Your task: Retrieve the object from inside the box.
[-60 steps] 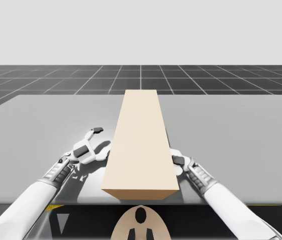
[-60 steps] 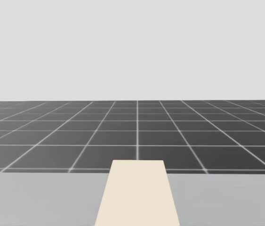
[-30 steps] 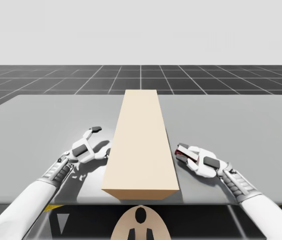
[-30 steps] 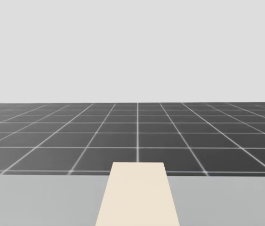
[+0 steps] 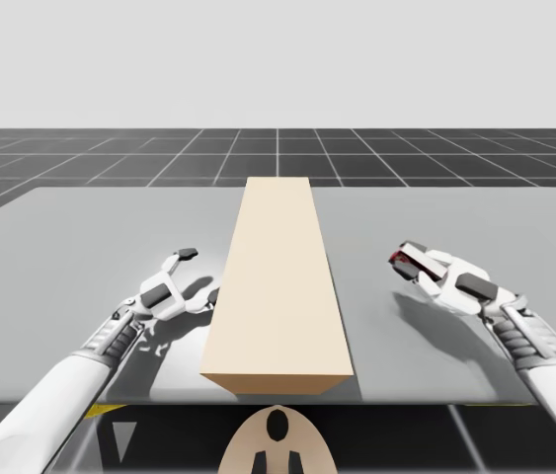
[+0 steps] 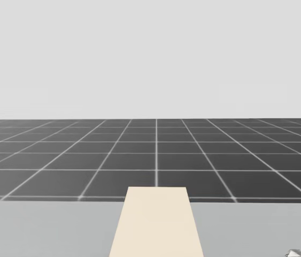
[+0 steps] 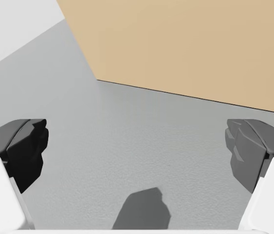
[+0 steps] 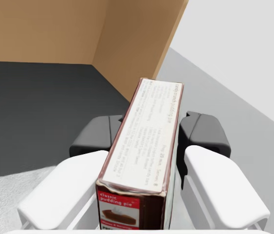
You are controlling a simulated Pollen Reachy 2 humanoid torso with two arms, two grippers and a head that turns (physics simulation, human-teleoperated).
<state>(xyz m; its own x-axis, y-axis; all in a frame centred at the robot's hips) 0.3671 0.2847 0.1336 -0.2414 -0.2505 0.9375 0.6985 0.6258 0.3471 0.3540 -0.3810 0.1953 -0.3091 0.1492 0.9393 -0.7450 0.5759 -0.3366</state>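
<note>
A long tan box (image 5: 278, 286) lies down the middle of the grey table (image 5: 90, 227); its far end shows in the head view (image 6: 156, 222). My right gripper (image 5: 412, 261) hovers to the right of the box, shut on a small dark-red carton (image 5: 406, 257). In the right wrist view the carton (image 8: 144, 141) stands between the dark fingers (image 8: 202, 131), and the tan box's shadowed inside (image 8: 44, 29) lies ahead. My left gripper (image 5: 201, 275) stands open near the box's left side. The tan wall (image 7: 185, 48) is ahead of its empty fingers (image 7: 27, 146).
The table's near edge (image 5: 406, 400) runs just below both arms. Bare table stretches left and right of the tan box. A dark gridded floor (image 5: 80, 158) lies beyond the far edge.
My right gripper has come out from the box's right side with the dark-red carton, moving right, away and upward. My head has turned slightly. The left arm has barely moved.
</note>
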